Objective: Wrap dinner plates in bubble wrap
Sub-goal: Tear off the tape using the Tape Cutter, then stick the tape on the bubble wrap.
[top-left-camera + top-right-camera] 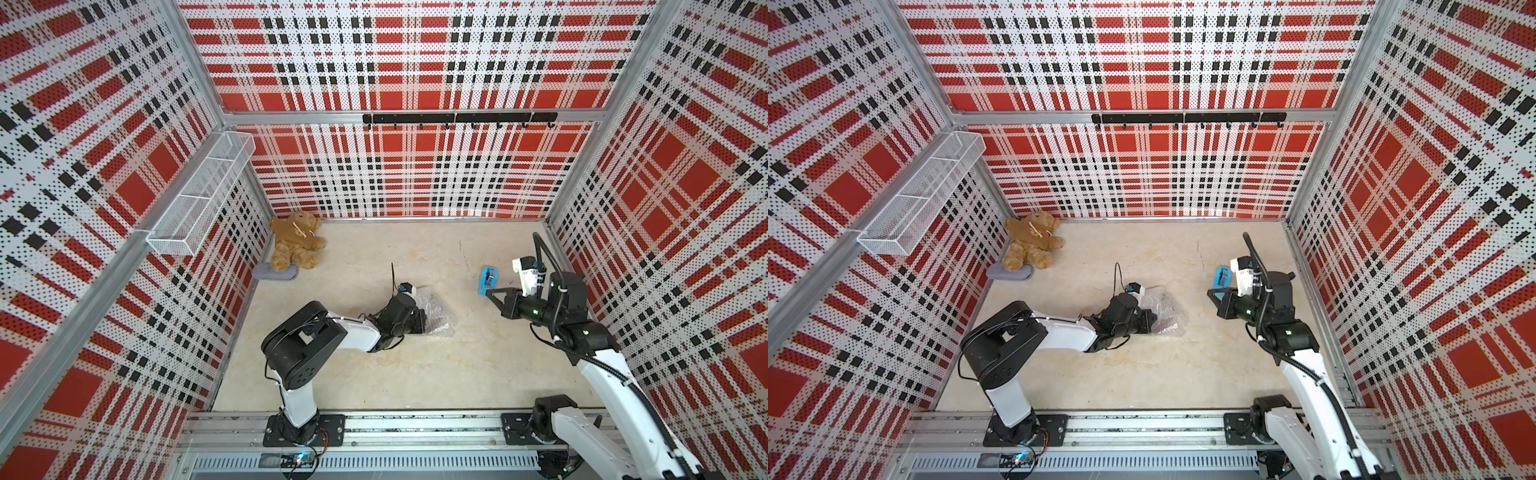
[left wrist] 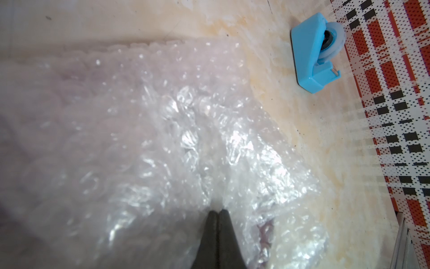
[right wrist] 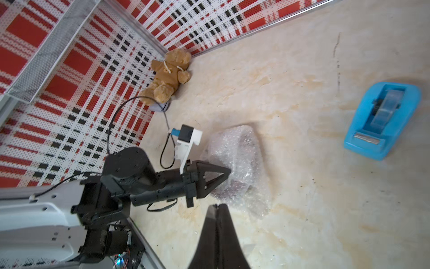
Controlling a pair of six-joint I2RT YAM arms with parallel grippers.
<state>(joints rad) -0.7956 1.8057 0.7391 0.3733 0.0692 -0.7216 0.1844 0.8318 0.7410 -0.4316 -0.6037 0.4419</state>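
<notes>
The bubble wrap [image 1: 436,311] [image 1: 1167,311] lies bunched into a crinkly bundle in the middle of the floor. The dinner plate is almost wholly hidden inside it. Only a dim dark-red patch [image 3: 232,187] shows through the plastic. My left gripper [image 1: 423,322] [image 1: 1154,320] [image 2: 218,210] [image 3: 229,171] is shut, its tips pressed onto the top of the bundle [image 2: 186,139]. My right gripper [image 1: 488,293] [image 1: 1209,293] [image 3: 217,205] is shut and holds nothing. It hangs to the right of the bundle, apart from it, close to the tape dispenser.
A blue tape dispenser [image 1: 488,280] [image 1: 1222,278] [image 2: 311,56] [image 3: 381,121] stands right of the bundle. A brown teddy bear [image 1: 297,245] [image 3: 169,74] lies on a grey cloth [image 1: 276,272] in the back left corner. A wire basket [image 1: 199,195] hangs on the left wall, a hook rail [image 1: 457,118] on the back wall.
</notes>
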